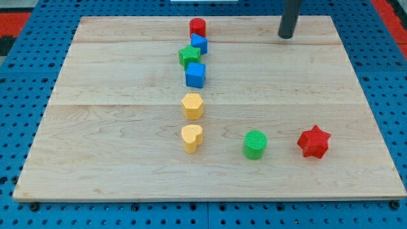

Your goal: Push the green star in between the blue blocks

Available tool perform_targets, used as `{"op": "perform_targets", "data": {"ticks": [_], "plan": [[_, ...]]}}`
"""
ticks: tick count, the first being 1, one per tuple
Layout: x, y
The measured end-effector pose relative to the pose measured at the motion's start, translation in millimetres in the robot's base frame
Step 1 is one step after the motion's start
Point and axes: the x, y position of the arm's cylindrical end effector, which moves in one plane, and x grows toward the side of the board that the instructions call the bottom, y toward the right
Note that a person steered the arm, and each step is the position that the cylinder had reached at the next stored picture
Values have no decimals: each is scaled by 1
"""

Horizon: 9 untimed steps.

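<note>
1. Camera view, task progress: the green star (189,55) sits near the top of the bench (114,127), wedged between the two blue blocks. The upper blue block (200,43) touches it from the upper right, and the blue cube (196,74) sits just below it, touching or nearly so. The star leans slightly towards the view's left of the line joining the two blues, so I judge the task essentially done; at most a small nudge rightwards would centre it.

2. Camera view, tool: there is no grasping tool here, only the dark rod, so nothing is clenched or held. My tip (286,37) rests well apart from the star, off to the view's right near the bench's top edge, touching no block.

3. Camera view, other blocks: a red cylinder (198,27) stands just above the upper blue block. Below the cube lie a yellow hexagon (193,105) and a yellow heart (191,137), then a green cylinder (255,144) and a red star (314,142) towards the lower right.

4. Camera view, hard to see: the rod's upper part is cut off by the frame's top. The upper blue block's shape is partly hidden behind the star, so I cannot tell its form.
</note>
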Motion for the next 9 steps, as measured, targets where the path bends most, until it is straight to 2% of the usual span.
{"op": "perform_targets", "data": {"ticks": [1, 2, 5, 6, 9], "plan": [[-45, 23], [-53, 14], [-50, -257], [-10, -302], [53, -297]]}}
